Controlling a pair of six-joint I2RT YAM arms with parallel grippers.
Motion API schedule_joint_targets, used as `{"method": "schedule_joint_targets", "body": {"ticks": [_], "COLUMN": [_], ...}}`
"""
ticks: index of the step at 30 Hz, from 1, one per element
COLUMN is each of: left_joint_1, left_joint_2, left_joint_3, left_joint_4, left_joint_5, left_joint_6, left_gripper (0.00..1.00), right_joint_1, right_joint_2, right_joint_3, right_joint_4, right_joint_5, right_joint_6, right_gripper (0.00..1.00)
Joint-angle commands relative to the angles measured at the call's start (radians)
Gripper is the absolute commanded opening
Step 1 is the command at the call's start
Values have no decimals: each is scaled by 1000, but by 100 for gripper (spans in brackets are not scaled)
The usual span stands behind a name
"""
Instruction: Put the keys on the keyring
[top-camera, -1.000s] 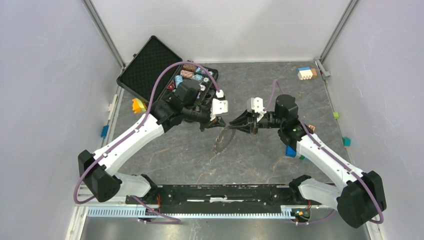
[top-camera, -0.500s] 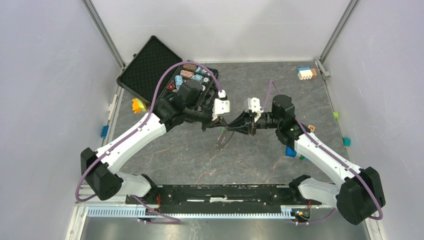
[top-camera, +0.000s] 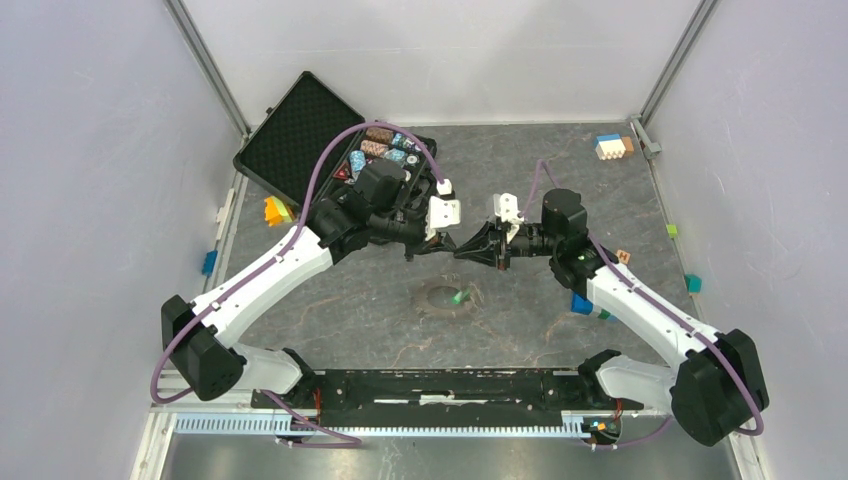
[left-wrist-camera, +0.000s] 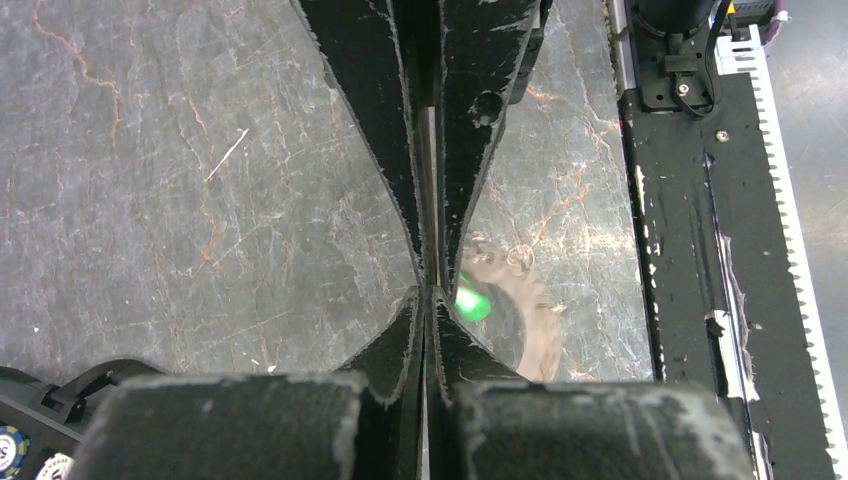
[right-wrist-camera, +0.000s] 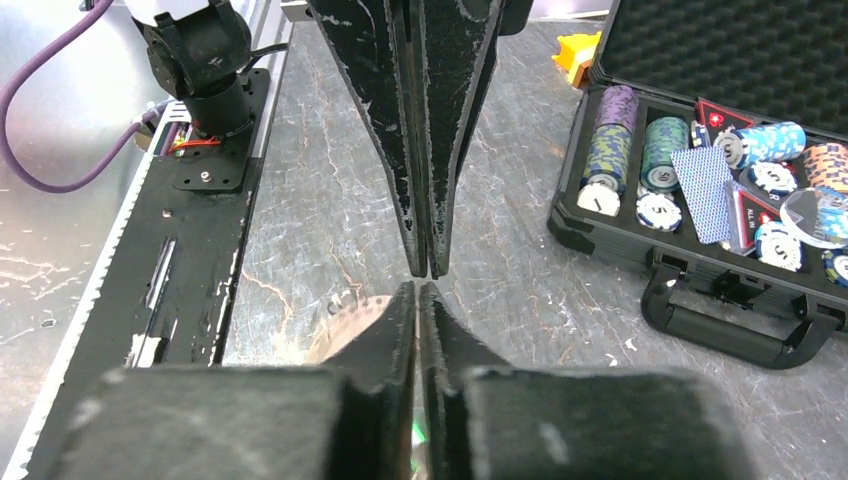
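Fingers (left-wrist-camera: 395, 340) of the left gripper (top-camera: 444, 247) are pressed fully together and pinch nothing visible, and the right gripper (top-camera: 461, 250) is closed the same way. The two tips meet nose to nose above the middle of the counter (top-camera: 520, 330). Directly beneath them, toward the near edge, the keyring (top-camera: 432, 298) lies flat. The green-headed key (top-camera: 458, 296) rests at the ring's right side; whether it is threaded on I cannot tell. With neither arm holding the ring, any further threading would likely call for a fresh grasp. An open poker chip case (top-camera: 300, 135) sits in the far left corner.
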Motion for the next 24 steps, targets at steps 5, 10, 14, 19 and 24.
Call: {"method": "schedule_joint_targets", "body": {"ticks": [5,10,14,19,24], "left_joint_1": [-3,0,11,17,19], "left_joint_2": [-3,-23,-36,-45,-37], "left_joint_3": [-7,-71,-136,-206,-258], "left_joint_4": [48,46,46,62,75], "left_joint_5": [10,-38,-34,-25,-42], "left_joint_6": [-20,31,69,106,139], "left_gripper": [2,4,30,57,73], "right_joint_1": [4,1,1,1,27], "right_joint_2": [-1,-13,-24,11,63], "right_joint_3": [50,124,101,55,-38], "right_joint_4": [17,-333,-531,-822,-891], "right_joint_5": [33,152,262,378,390], "right_joint_6": [-18,-324,-480,-763,-881], "right_gripper": [0,7,33,57,69]}}
